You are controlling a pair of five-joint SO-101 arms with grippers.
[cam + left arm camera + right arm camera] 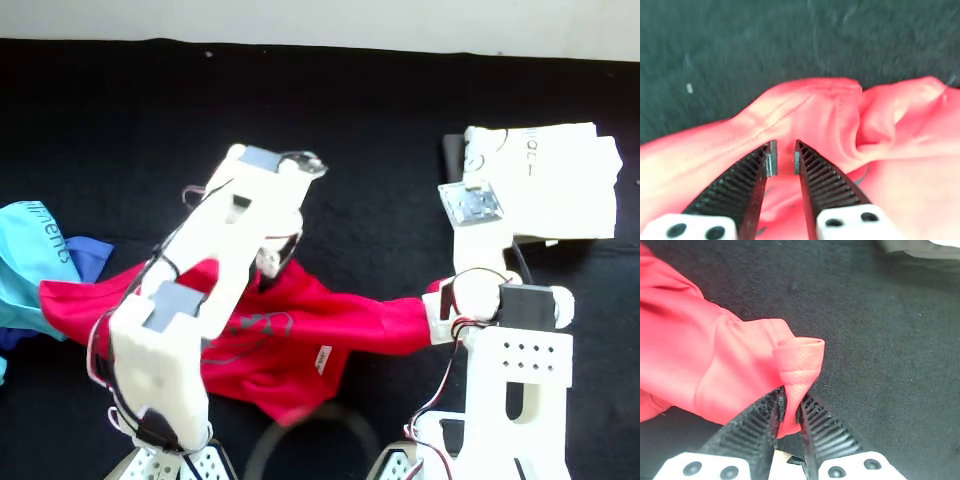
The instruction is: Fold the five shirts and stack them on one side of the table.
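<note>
The black table [350,130] lies bare across the left and middle of its far half and in the middle gap between the two arms, which is the widest open stretch. The red shirt [300,330] lies near the front edge, pulled out in a long band from left to right between the arms. The left gripper [783,157] has its jaws drawn narrow, with the tips a little apart over the red cloth near a seam. The right gripper [790,407] is clamped on a cuffed hem at the shirt's right end, and bare table lies just beyond that hem. At the far right a folded white shirt [545,180] lies flat by the table's right edge, resting on a dark layer [452,155] whose nature cannot be told. At the left edge a light blue shirt [30,260] lies crumpled with a dark blue shirt [90,255] beside it, both touching the red shirt's left end.
</note>
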